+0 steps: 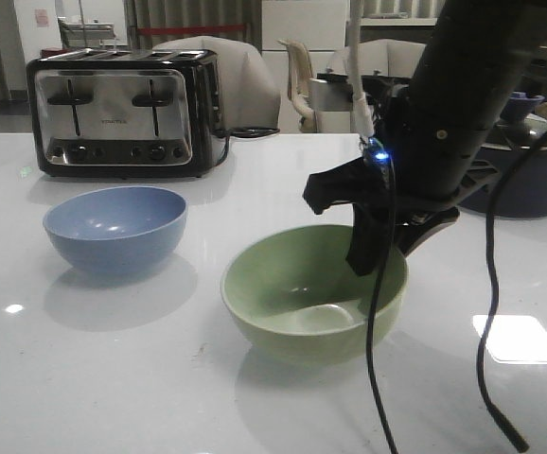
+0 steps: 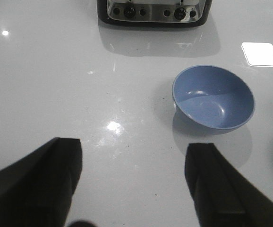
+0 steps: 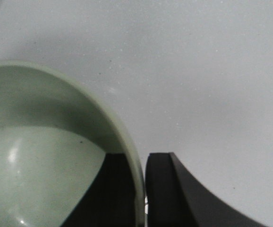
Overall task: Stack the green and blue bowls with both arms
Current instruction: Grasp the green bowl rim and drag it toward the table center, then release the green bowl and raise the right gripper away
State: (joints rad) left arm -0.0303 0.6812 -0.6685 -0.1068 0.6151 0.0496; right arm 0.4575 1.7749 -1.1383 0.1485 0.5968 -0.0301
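White, glossy tabletop point(image 1: 84, 378) carries everything, and most of it is bare. At its far edge stands a chrome and black toaster point(image 1: 122, 113), with a dark lidded pot point(image 1: 529, 175) off to the far right; neither belongs to the job.

Next in size, the right arm point(image 1: 482, 85) reaches down from the upper right of the front view, a small blue light glowing near its wrist and black cable hanging in front of it.

Below it sits the green bowl point(image 1: 302, 303), tilted near the middle, its right side raised. The blue bowl point(image 1: 114, 230) rests upright, to the left of the green one and well apart from it, just in front of the toaster.

The right gripper point(image 3: 142, 189) straddles the green bowl's right-hand rim: in its wrist view one finger is inside the wall and one outside, opening around the rim. It doesn't look pinched, though the contact itself lies at the dark frame edge, so I can't be sure it is wholly free.

The left gripper point(image 2: 134, 184) hangs above bare table with its fingers spread wide and nothing between them, the blue bowl some way ahead of it.

Judging by this, stacking has barely begun: one bowl is straddled but not firmly grasped, the other untouched, and neither is nested.
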